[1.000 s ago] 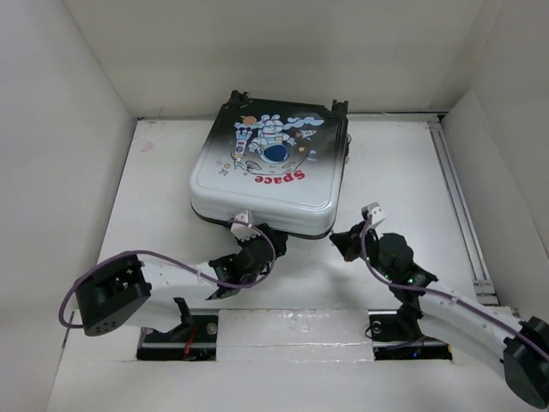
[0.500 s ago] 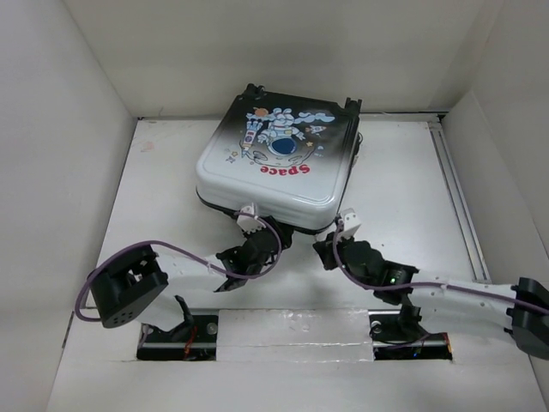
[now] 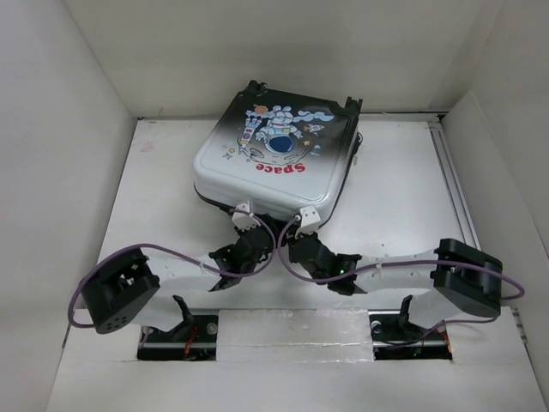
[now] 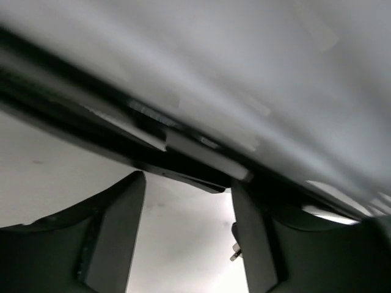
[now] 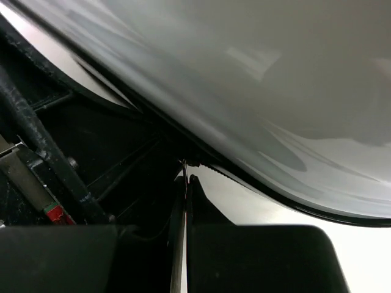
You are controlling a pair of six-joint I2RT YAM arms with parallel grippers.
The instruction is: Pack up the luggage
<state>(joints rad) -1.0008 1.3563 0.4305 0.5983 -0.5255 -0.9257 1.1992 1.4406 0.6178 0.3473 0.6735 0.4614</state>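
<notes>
White desk [image 3: 154, 189] fills the overhead view. The luggage [image 3: 273, 159] lies flat on it toward the far middle, closed, with the astronaut print and red "Space" lettering facing up. My two arms reach in from the near edge and meet at the case's near side. The left pincer [image 3: 243, 216] and the right pincer [image 3: 306, 221] sit close together, both right against the lower rim of the shell. From up here I cannot judge either opening.

On the left wrist camera the glossy shell of the luggage [image 4: 256, 67] runs blurred across the top, its dark rim just past the tips. The left pincer [image 4: 186, 201] stands apart, with desk [image 4: 183, 256] and a small dark, metal-tipped piece showing beyond the gap and nothing between its fingers [image 4: 116, 238].

On the right wrist camera the luggage [image 5: 281, 79] curves over the upper right, its dark seam running down toward the tips. The right pincer [image 5: 186, 183] is pressed together, just a thin slit between its two halves, its tip right at that seam. Whether it pinches anything there I cannot tell.
</notes>
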